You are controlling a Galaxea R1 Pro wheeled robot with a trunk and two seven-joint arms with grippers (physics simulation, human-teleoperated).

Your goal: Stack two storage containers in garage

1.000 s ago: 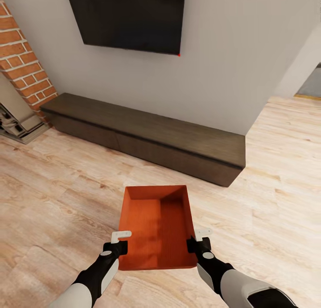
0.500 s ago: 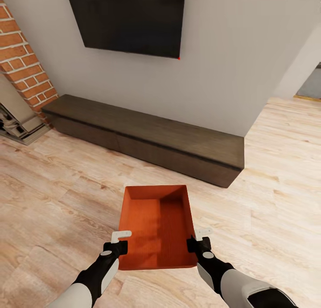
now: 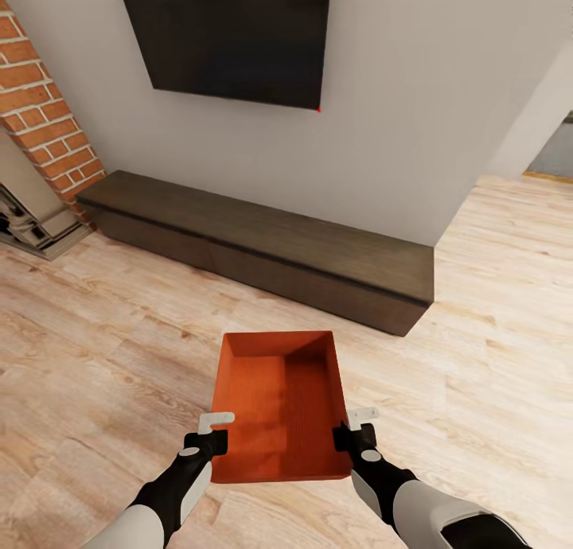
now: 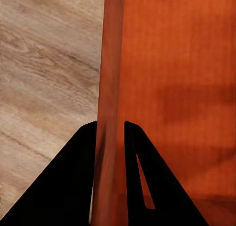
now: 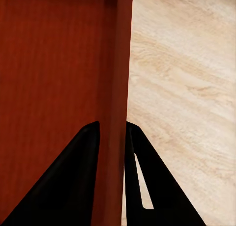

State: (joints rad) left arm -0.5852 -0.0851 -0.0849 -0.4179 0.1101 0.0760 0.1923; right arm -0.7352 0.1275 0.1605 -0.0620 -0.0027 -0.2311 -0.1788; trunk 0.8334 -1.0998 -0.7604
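Bin [image 3: 278, 402], smooth, orange-red and boxy: my left claw [image 3: 213, 431] and right claw [image 3: 356, 426] pinch its thin side walls, near the bench [image 3: 263, 251].

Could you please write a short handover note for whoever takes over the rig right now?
Left claw: shut on the left wall of the storage container.
Right claw: shut on its right wall.
The container is held between both arms above the wood floor, open side up, facing the bench and TV in the living room.
Done: one container is gripped.
Left: carry it to the garage, set it on the floor, fetch the second one and stack it on top.
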